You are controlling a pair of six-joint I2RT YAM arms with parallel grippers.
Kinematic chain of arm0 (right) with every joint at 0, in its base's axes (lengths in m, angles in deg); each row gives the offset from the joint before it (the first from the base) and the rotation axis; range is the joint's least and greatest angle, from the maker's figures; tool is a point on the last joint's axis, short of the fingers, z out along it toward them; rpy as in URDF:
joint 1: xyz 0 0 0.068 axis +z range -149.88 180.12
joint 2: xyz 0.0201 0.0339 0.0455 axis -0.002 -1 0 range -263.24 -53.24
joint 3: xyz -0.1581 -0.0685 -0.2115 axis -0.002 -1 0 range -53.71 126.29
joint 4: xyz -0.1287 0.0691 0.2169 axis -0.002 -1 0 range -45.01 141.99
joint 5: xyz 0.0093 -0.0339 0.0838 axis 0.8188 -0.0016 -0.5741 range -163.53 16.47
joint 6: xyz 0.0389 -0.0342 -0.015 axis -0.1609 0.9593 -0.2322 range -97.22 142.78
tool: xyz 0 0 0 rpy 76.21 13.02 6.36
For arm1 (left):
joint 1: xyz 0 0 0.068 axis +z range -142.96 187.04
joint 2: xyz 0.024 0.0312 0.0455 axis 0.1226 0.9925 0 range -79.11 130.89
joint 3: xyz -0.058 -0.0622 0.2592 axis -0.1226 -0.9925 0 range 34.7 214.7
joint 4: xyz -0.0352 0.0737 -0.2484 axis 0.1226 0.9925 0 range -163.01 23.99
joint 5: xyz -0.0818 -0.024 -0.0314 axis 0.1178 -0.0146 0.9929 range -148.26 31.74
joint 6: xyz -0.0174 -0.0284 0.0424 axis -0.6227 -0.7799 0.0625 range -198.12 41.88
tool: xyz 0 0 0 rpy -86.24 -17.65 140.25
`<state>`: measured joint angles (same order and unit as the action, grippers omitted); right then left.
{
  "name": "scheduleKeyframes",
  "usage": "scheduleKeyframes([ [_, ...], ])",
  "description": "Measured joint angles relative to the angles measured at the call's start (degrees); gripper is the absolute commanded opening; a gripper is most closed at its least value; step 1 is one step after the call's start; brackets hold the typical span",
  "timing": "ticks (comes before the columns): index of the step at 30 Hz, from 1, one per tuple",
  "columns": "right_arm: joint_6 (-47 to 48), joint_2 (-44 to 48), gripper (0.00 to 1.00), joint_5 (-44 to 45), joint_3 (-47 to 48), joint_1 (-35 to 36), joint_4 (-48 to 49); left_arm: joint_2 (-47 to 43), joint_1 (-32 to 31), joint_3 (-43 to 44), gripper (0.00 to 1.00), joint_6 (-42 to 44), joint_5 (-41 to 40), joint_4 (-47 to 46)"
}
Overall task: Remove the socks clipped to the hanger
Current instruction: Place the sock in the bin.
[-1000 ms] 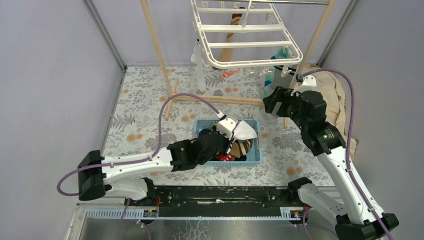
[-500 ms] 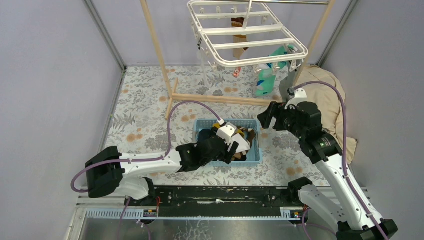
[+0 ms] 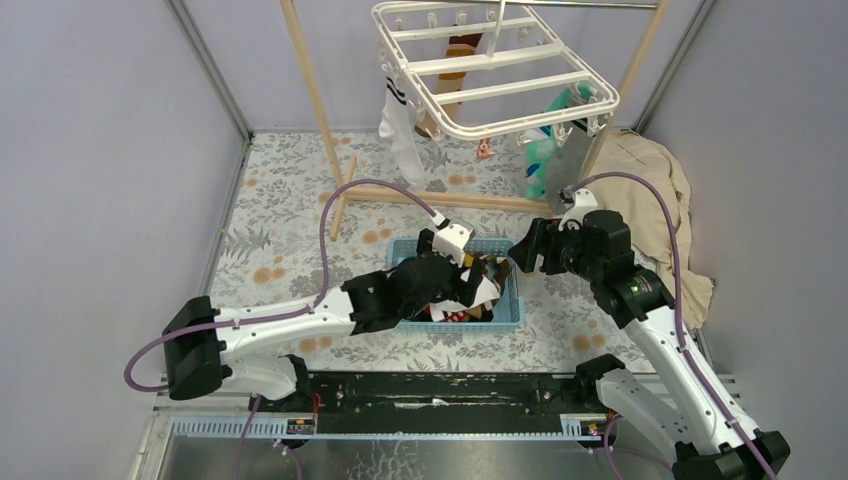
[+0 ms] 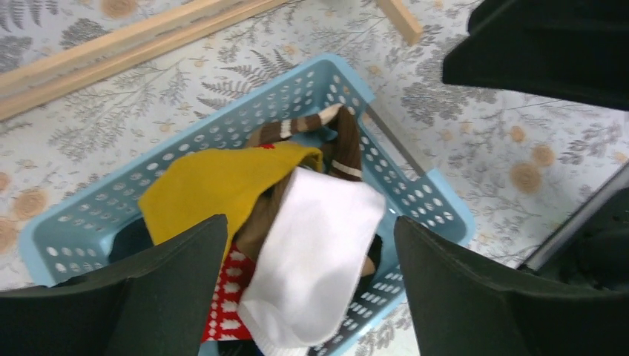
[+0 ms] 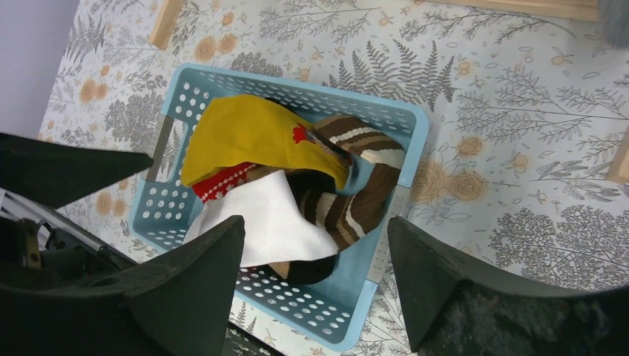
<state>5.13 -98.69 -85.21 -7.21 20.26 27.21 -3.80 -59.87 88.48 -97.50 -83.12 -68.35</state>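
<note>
Left wrist: left hand [image 4: 309, 230] released, empty over basket [image 4: 319, 74]; right hand [image 5: 315, 226] likewise spread. Socks [image 3: 538, 165] probably soft, light; pinch high, near hanger [image 3: 500, 90].

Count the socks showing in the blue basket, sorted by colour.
Yellow sock: 1
White sock: 1
Red patterned sock: 1
Brown striped sock: 1, curled, as far as I can tell
Black sock: at least 1
Total: at least 5 showing in the basket; more may lie hidden underneath.
</note>
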Motion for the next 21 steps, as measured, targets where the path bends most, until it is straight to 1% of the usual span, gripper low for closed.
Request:
scheduleKeyframes([
  [1,0.1,-0.4,0.77,-0.4,0.0,0.0,0.0,0.4,0.3,0.3,0.75,-0.2,0.0,0.1],
  [3,0.3,-0.9,0.77,-1.1,0.0,0.0,0.0,1.7,1.6,0.7,0.69,-0.6,0.3,0.2],
  [7,0.7,-1.0,0.77,-1.6,0.0,0.0,0.0,5.7,4.6,0.5,0.62,-1.5,1.9,0.3],
  [16,0.9,-1.0,0.77,-2.6,-0.5,0.0,-0.2,13.5,9.7,-2.6,0.6,-3.3,5.5,-1.2],
  [21,0.9,-0.7,0.77,-2.5,-0.6,0.0,-0.2,18.9,10.7,-3.2,0.6,-4.6,7.9,-2.2],
])
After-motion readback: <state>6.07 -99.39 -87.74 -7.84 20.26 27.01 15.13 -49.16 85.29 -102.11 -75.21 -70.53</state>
